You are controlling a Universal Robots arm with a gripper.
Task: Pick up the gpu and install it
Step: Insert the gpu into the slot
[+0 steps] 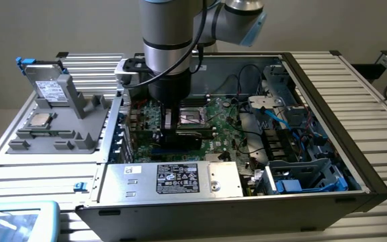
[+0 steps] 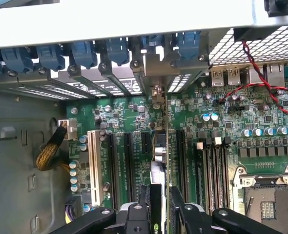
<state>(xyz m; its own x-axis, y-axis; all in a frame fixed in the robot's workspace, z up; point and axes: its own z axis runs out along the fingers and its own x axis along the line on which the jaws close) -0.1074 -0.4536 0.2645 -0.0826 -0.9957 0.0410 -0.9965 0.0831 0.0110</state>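
Note:
In the wrist view the gpu [image 2: 159, 151] shows edge-on as a thin upright card. It stands over the green motherboard [image 2: 222, 161], between the long black slots. Its silver bracket [image 2: 156, 73] reaches the rear slot openings of the case. My gripper [image 2: 161, 207] is shut on the gpu, one black finger [image 2: 143, 212] on each side of the card. In the exterior view the gripper [image 1: 173, 132] is down inside the open computer case [image 1: 314, 65], over the motherboard's left part. Whether the card sits fully in its slot I cannot tell.
A row of blue slot latches [image 2: 83, 51] lines the case's rear wall. A white slot [image 2: 92, 165] and the open processor socket [image 2: 268, 204] flank the card. Cables [image 1: 274, 108], a drive cage [image 1: 308, 176] and the power supply [image 1: 173, 179] crowd the case. A grey fixture [image 1: 59, 116] stands outside it.

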